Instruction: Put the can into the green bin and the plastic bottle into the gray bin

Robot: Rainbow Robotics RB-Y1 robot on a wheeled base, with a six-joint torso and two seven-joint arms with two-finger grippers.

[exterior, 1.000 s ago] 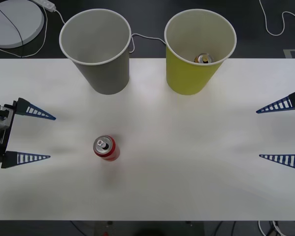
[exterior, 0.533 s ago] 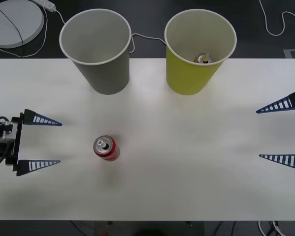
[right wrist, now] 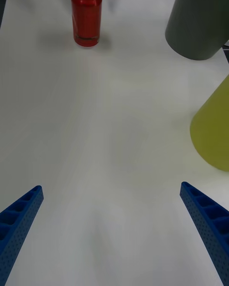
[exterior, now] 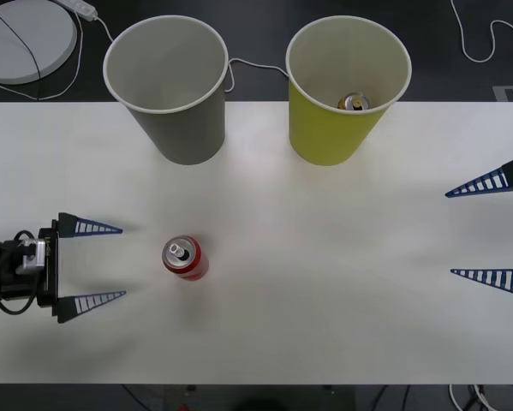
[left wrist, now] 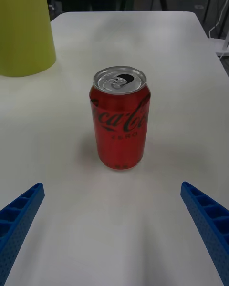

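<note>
The red can point(exterior: 184, 259) point(left wrist: 120, 119) point(right wrist: 86, 14) stands upright on the white table, left of the middle. My left gripper point(exterior: 123, 262) point(left wrist: 110, 186) is open, level with the can and a short way to its left, fingers pointing at it without touching. My right gripper point(exterior: 449, 234) point(right wrist: 110, 187) is open at the table's right edge, holding nothing. The gray bin point(exterior: 183, 128) point(right wrist: 198, 24) stands at the back left and the green bin point(exterior: 333, 128) point(left wrist: 24, 33) point(right wrist: 212, 128) at the back right. The plastic bottle is out of view.
A gold-topped can point(exterior: 354, 103) lies inside the green bin. Behind the table, on the dark floor, are a round white disc point(exterior: 25, 38) and white cables point(exterior: 487, 43). The table's front edge point(exterior: 256, 381) runs below the can.
My left gripper has moved right and slightly toward the table's front, closing the distance to the red can. The right gripper, the can and both bins have stayed put.
</note>
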